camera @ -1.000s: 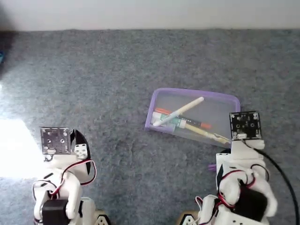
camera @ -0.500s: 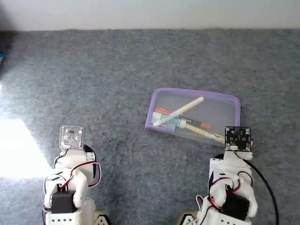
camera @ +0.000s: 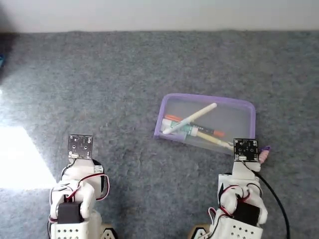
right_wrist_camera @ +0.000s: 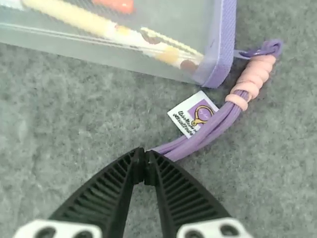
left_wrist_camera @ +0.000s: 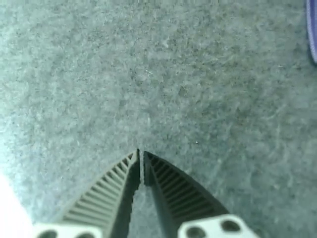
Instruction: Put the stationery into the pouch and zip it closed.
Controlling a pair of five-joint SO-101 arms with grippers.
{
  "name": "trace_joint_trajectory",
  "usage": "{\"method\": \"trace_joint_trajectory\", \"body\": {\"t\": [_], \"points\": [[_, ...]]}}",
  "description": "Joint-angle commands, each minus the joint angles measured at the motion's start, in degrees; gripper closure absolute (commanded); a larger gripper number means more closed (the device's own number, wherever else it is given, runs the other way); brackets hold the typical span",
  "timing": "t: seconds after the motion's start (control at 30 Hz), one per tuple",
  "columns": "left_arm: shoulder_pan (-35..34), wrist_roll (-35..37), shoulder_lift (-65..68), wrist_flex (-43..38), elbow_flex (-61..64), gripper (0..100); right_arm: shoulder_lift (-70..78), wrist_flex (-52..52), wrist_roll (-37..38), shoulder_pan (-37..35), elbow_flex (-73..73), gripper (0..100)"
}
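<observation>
The right tool (right_wrist_camera: pixel 144 158) is closed on nothing, its two fingers pressed together just above the counter (camera: pixel 99 89); the end of a purple strap (right_wrist_camera: pixel 208 134) lies right at its tip, though I cannot tell whether the two touch; the strap carries a pink bead (right_wrist_camera: pixel 252 74) and a small white tag (right_wrist_camera: pixel 192 114), and leads to the corner of the pouch (camera: pixel 234 119). The left tool (left_wrist_camera: pixel 141 161) is likewise closed and empty, over bare grey surface well apart from the pouch, whose purple edge just shows at the rim of the left wrist view. In the high view both arms sit folded back at the near side of the counter; the pouch lies flat beyond the right arm, with the stationery (camera: pixel 192 119), several pens and markers, visible through its clear wall. Judging by this, the filling is done; the purple border looks unbroken and the pull sits at the corner, so the zip appears closed too; little seems left.
</observation>
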Motion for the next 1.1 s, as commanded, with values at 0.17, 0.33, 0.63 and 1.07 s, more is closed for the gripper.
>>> {"method": "trace_joint_trajectory", "body": {"t": [0.17, 0.33, 0.63, 1.07], "points": [[-0.26, -0.44, -0.62, 1.85, -0.48, 99, -0.92, 2.15, -0.53, -0.57, 0.97, 98.7], [-0.26, -0.44, -0.62, 1.76, -0.48, 99, -0.92, 2.07, -0.53, 0.75, 0.97, 98.7], [0.09, -0.53, -0.62, 1.85, -0.48, 99, -0.92, 2.07, -0.53, 0.92, 0.97, 98.7], [0.09, -0.53, -0.62, 1.85, -0.48, 99, -0.92, 2.07, -0.53, 0.92, 0.97, 98.7]]}}
